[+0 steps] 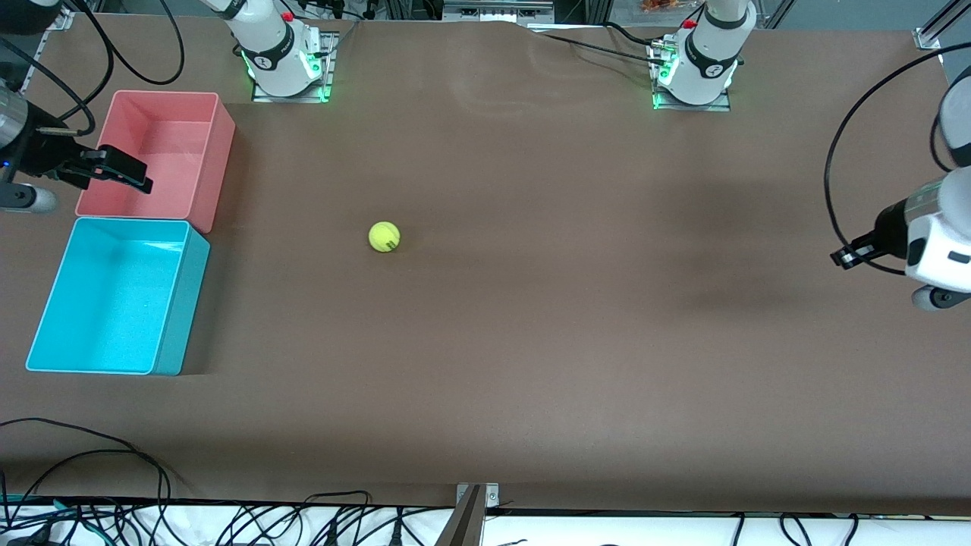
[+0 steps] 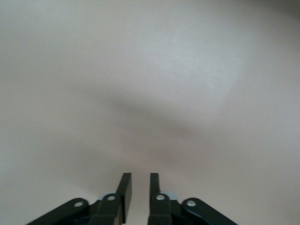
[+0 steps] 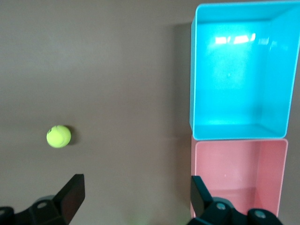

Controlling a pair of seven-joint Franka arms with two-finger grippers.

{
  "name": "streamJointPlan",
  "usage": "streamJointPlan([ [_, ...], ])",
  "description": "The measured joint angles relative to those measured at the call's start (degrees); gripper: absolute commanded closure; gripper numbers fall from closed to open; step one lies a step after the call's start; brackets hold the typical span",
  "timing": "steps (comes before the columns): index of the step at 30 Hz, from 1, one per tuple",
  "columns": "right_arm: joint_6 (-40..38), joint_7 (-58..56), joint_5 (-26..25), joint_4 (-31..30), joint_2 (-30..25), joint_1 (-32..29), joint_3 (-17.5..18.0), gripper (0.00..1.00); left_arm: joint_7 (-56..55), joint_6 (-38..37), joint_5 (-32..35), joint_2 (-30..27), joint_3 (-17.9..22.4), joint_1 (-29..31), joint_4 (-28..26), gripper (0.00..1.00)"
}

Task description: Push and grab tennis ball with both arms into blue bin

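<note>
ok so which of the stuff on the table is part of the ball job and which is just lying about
Part of the job:
- tennis ball, loose on the table
- blue bin
- left gripper
- right gripper, open over the pink bin

Just lying about:
- pink bin, touching the blue bin
- cables at the table's near edge

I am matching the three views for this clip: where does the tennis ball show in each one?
Front view: tennis ball on the bare table, toward the right arm's end, apart from the blue bin.
Left wrist view: not in it; only table past the left gripper.
Right wrist view: ball on the table.
Shared landmark: the blue bin, beside the pink bin.
</note>
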Motion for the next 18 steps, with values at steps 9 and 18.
streamJointPlan([
  [9, -1.11, -0.21, 0.39, -2.3, 1.06, 0.52, 0.72, 0.0, 9.53, -6.27, -0.37, 0.0, -0.03, 0.01, 4.75, 0.0],
  [18, 4.67, -0.02, 0.48, -8.76, 2.08, 1.62, 5.7, 0.0, 10.84, -8.27, -3.22, 0.0, -0.12, 0.0, 7.26, 0.0],
])
